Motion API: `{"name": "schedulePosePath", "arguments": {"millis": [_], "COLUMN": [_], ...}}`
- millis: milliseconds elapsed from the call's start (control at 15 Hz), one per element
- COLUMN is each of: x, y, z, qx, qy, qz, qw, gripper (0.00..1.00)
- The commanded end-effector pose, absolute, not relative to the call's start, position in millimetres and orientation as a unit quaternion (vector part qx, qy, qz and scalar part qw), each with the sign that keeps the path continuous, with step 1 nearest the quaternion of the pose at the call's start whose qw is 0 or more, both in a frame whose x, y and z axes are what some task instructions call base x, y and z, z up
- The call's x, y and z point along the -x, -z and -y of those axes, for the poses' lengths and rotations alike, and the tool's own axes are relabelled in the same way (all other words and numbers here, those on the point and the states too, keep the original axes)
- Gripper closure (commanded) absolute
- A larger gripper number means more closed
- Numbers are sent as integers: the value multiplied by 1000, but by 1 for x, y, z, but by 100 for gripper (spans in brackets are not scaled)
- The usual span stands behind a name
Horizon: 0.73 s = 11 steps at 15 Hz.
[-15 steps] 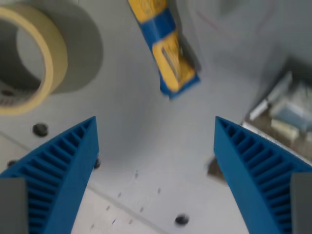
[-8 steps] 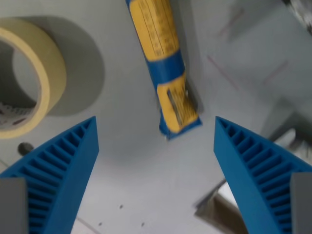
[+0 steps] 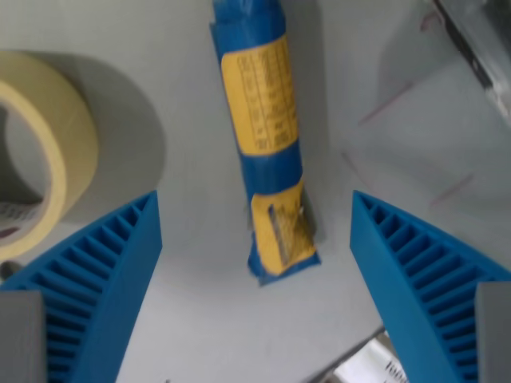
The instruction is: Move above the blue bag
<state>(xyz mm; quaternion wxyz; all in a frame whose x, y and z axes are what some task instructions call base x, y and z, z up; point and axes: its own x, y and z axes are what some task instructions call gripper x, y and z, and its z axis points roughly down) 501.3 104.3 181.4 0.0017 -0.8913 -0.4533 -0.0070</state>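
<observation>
A long blue bag with yellow labels [image 3: 267, 140] lies on the grey table, running from the top of the wrist view down to its middle. Its lower end sits between my two blue ribbed fingers, one at the wrist view's left [image 3: 96, 295] and one at its right [image 3: 423, 287]. My gripper [image 3: 255, 279] is open and empty, hovering above the bag's lower end with the jaws wide apart and clear of it.
A roll of beige masking tape [image 3: 48, 167] lies at the wrist view's left edge. A dark-edged object [image 3: 479, 40] shows at the top right corner. A pale printed item [image 3: 371, 369] peeks in at the bottom edge.
The camera has moved toward the bag: it has slid down into the frame's middle and turned nearly upright. The tape has shifted down-left; the cluttered box at the right has left view.
</observation>
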Motion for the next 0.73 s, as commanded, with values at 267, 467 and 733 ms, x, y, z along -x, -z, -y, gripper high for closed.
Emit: {"name": "schedulePosePath", "arguments": {"millis": [267, 467, 733], "x": [-514, -515, -515], "y": [-174, -173, -172], "z": [-109, -109, -109], "qx": [867, 871, 873], "qy": [16, 17, 17], "qz": [496, 490, 485], "qw": [43, 42, 42], "gripper": [0, 0, 0]}}
